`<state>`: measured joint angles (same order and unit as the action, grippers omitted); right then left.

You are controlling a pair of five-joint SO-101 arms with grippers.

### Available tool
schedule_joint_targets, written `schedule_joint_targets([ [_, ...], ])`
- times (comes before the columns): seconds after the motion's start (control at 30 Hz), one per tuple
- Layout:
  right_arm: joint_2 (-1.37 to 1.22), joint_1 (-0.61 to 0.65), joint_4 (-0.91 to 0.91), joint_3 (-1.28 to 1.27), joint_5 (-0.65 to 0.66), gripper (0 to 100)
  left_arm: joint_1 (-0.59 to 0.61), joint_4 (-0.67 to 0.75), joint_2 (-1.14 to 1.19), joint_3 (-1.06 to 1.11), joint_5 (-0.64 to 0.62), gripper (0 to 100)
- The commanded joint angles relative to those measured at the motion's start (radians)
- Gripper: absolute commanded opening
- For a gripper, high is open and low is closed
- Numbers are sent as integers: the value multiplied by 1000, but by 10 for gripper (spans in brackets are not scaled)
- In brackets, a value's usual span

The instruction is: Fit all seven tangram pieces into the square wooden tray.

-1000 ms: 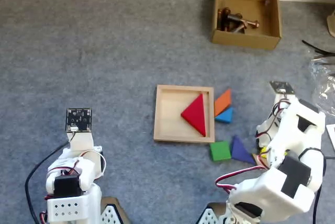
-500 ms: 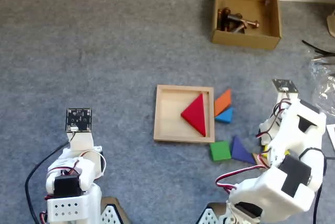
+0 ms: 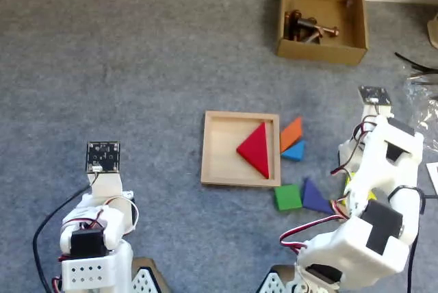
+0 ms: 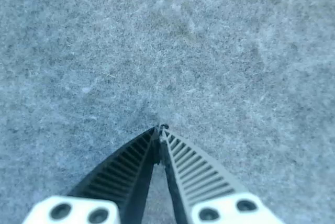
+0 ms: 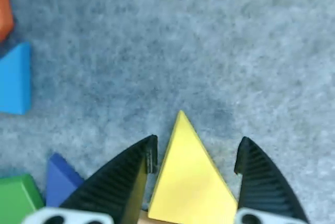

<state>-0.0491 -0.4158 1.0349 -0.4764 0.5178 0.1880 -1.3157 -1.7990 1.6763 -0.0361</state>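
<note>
- Wooden tray [image 3: 206, 149] holds the red triangle [image 3: 256, 148] against its 3 o'clock edge; its 9 o'clock half shows bare wood.
- Right claw [image 5: 194, 148] is spread, straddling the yellow triangle [image 5: 191, 187]; left claw [image 4: 159, 130] is closed, empty, over the grey carpet [image 3: 137, 67].

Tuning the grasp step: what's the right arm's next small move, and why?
Probably move the open right gripper forward, away from the yellow triangular piece. It sits between the open fingers with a gap on one side, on grey carpet outside the square wooden tray.
</note>
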Motion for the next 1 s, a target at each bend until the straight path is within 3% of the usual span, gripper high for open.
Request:
schedule_joint_targets([
  [0.0,21,36,101,105,-8,228,8,-8,7,21,-2,5],
  [0.2,19,87,407,341,-11,228,8,-8,7,21,-2,5],
  [0.47,21,87,467,507,-11,228,8,-8,7,21,-2,5],
  [0.77,116,168,708,634,-14,228,8,-8,7,21,-2,5],
  [0.97,275,189,723,601,-117,228,8,-8,7,21,-2,5],
])
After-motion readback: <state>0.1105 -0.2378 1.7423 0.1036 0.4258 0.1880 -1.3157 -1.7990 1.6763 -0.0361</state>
